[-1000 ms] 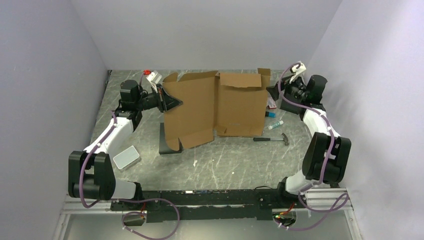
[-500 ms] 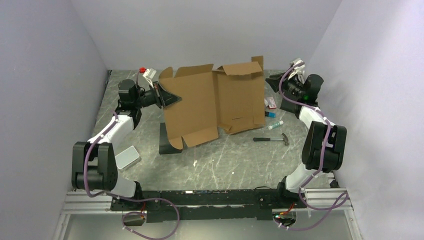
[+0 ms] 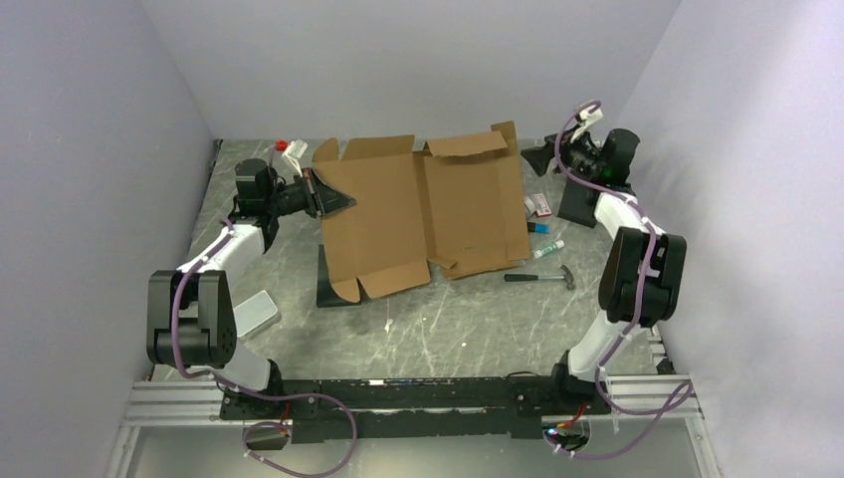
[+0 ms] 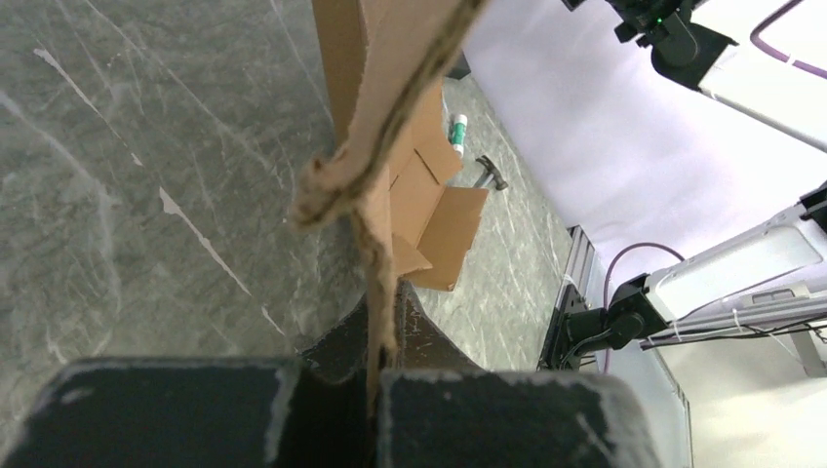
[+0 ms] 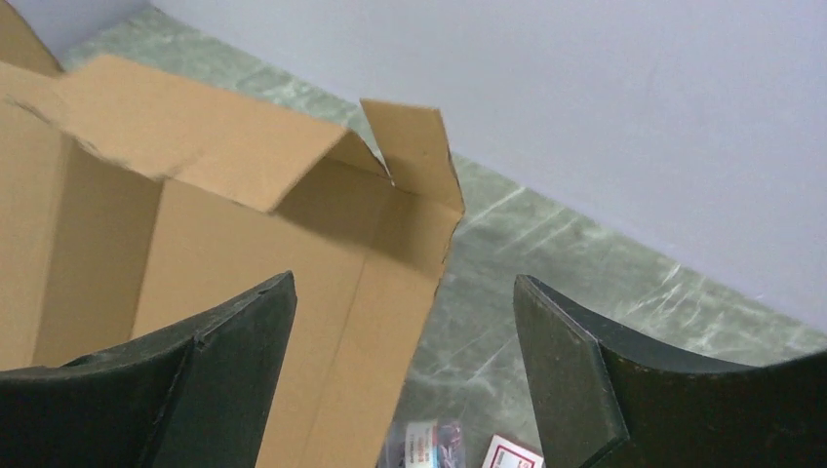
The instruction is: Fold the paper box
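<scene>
marbled table (image 3: pixel 478 319): l gripper (image 3: pixel 338 202) pinches paper box (image 3: pixel 418 214) edge.

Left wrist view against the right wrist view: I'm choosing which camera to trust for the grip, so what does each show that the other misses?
Only the left wrist view: the left claw shut on an edge of the paper box, plus the hammer and a white marker lying beyond it. Only the right wrist view: the right claw open and empty, the box's raised corner flap, and small red-and-white packets on the table. Both: the paper box and the table.
</scene>
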Controlling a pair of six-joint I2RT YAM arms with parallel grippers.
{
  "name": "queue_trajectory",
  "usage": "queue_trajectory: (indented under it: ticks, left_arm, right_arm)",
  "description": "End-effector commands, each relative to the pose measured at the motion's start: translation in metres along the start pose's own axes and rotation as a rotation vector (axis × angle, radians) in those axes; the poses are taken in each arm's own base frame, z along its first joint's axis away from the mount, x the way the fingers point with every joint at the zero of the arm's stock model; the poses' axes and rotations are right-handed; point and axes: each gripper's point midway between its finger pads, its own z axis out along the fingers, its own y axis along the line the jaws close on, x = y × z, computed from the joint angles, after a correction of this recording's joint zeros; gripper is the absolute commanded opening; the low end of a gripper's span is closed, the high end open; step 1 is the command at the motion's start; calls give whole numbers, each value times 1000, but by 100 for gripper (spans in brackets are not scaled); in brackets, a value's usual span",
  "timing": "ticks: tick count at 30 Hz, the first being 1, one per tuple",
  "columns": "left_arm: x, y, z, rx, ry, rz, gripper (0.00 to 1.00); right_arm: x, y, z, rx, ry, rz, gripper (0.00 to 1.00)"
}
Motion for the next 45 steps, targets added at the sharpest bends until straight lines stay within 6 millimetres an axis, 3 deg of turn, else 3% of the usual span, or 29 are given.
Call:
queue_trajectory:
  ticks: [1,5,8,11,13,15,17,19,22,24,28,29,32,36,39,45]
  left_arm:
    - [-11,-19,-6,28,9,109,0]
    - [-6,-17,-6,24,27,92,0]
    - [-5,-18,-6,37,37,89,0]
    - [-3,-19,-7,43,46,95,0]
    - [-3,-21,-8,40,50,106,0]
    - [-2,-22,-9,33,51,116,0]
    - [-2,-22,-10,29,51,119,0]
    - [-3,-22,-10,27,51,121,0]
    - [-3,-23,-11,19,51,130,0]
    - [-3,-24,-12,17,50,135,0]
    - [-5,-30,-14,22,47,153,0]
    - [-5,-31,-14,23,47,158,0]
    - [-5,-33,-14,24,48,167,0]
    - [-3,-36,-14,30,54,175,0]
    - [-2,-39,-13,43,59,186,0]
    - [9,-51,-8,70,98,259,0]
  right_arm:
    - [48,5,18,-23,122,61,87]
    - [40,28,26,-100,134,-136,91]
    - [33,26,35,-11,204,-307,85]
    - [19,10,41,124,248,-280,41]
    - [9,3,38,176,253,-267,29]
    - [-4,3,33,201,231,-291,34]
    - [-15,11,27,177,227,-330,65]
    - [-25,22,18,146,220,-361,81]
    - [-31,48,2,36,227,-437,80]
    - [-22,75,-11,-102,263,-479,68]
    - [-9,102,-23,-237,283,-512,6]
    - [-5,106,-24,-269,295,-518,0]
    - [9,111,-24,-345,350,-513,0]
    - [34,126,-13,-438,445,-489,0]
    - [37,108,12,-295,451,-450,0]
    - [-36,73,66,58,215,-393,0]
